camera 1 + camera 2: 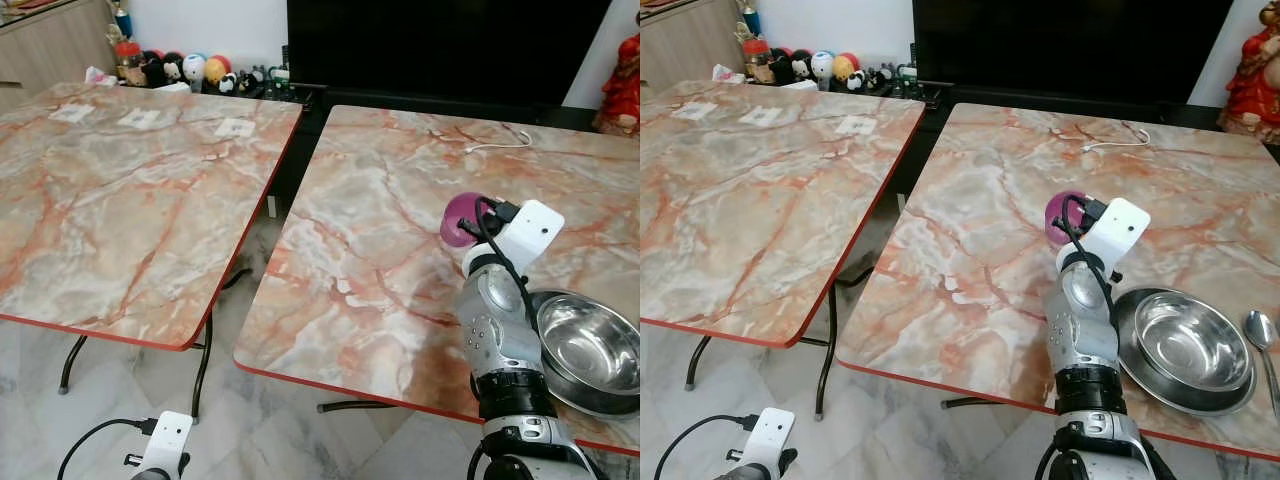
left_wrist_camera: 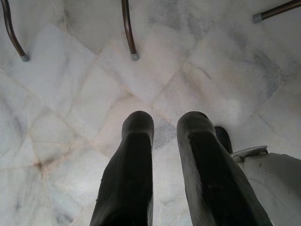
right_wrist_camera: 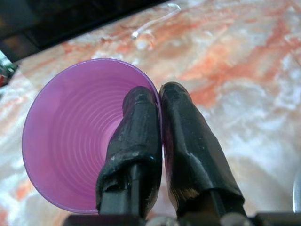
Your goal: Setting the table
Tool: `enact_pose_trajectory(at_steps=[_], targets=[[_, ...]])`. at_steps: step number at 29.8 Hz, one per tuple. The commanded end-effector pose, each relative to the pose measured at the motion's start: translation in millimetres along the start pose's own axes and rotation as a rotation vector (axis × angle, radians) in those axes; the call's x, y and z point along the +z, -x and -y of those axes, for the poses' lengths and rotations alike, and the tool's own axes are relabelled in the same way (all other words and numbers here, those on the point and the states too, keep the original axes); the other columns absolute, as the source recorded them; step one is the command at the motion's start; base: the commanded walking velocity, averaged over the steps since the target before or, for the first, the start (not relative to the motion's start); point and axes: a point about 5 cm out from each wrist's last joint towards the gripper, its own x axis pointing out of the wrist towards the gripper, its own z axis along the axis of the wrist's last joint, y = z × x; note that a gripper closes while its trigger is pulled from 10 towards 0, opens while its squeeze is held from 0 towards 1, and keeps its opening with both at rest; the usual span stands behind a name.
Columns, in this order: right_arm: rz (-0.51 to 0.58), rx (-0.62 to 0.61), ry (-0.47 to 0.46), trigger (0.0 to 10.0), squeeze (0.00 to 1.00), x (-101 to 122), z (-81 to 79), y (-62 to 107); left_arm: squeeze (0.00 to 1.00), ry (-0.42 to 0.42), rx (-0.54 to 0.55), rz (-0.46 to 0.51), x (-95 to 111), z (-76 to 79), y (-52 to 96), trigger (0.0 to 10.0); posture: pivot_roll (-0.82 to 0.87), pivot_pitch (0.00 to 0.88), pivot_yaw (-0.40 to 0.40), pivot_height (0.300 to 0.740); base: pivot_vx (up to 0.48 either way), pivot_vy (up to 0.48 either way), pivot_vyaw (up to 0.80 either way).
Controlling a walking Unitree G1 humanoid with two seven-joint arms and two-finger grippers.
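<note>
A purple plastic cup [image 3: 70, 136] hangs over the right marble table [image 1: 400, 200], its mouth turned toward my wrist. My right gripper [image 3: 160, 101] is shut on the cup's rim, one finger inside and one outside. From the head views the cup [image 1: 458, 218] peeks out behind my raised right arm [image 1: 500, 320], left of a steel bowl [image 1: 1185, 345]. A spoon [image 1: 1262, 335] lies right of the bowl near the table's front edge. My left gripper [image 2: 164, 125] hangs low over the marble floor, open with nothing between its fingers.
A second marble table [image 1: 120, 200] stands to the left across a narrow gap, with white paper squares [image 1: 140, 118] at its far side. A white cable [image 1: 500, 140] lies at the right table's back. Toys [image 1: 190, 68], a black TV unit and a red figurine [image 1: 622, 85] line the wall.
</note>
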Motion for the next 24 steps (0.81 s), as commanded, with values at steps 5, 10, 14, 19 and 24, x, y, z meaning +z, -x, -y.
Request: enact_pose_trajectory(at_steps=[5, 10, 14, 19, 24], targets=[[-0.025, -0.12, 0.003, 10.0, 0.0, -2, 11.0, 1.0, 0.0, 0.007, 0.001, -0.005, 0, -0.1, -0.1, 10.0, 0.13, 0.0, -0.029, 0.74, 0.0, 0.0, 0.0], [-0.024, -0.184, -0.013, 10.0, 0.0, -2, 16.2, 5.3, 0.0, 0.007, 0.003, -0.004, 0, -0.5, -0.2, 10.0, 0.13, 0.0, -0.03, 0.74, 0.0, 0.0, 0.0], [-0.051, -0.193, -0.018, 10.0, 0.0, -7, 15.4, 7.8, 0.0, 0.006, 0.003, -0.005, 0, -0.9, -0.2, 10.0, 0.13, 0.002, -0.029, 0.74, 0.0, 0.0, 0.0], [-0.082, -0.21, -0.015, 10.0, 0.0, -13, 16.6, 7.7, 0.0, 0.005, 0.002, -0.005, 0, -0.8, -0.2, 10.0, 0.13, 0.002, -0.029, 0.74, 0.0, 0.0, 0.0], [-0.1, -0.236, -0.025, 10.0, 0.0, -15, 21.0, 8.9, 0.0, 0.006, 0.002, -0.003, 1, -0.5, -0.3, 10.0, 0.13, 0.008, -0.033, 0.74, 0.0, 0.0, 0.0]])
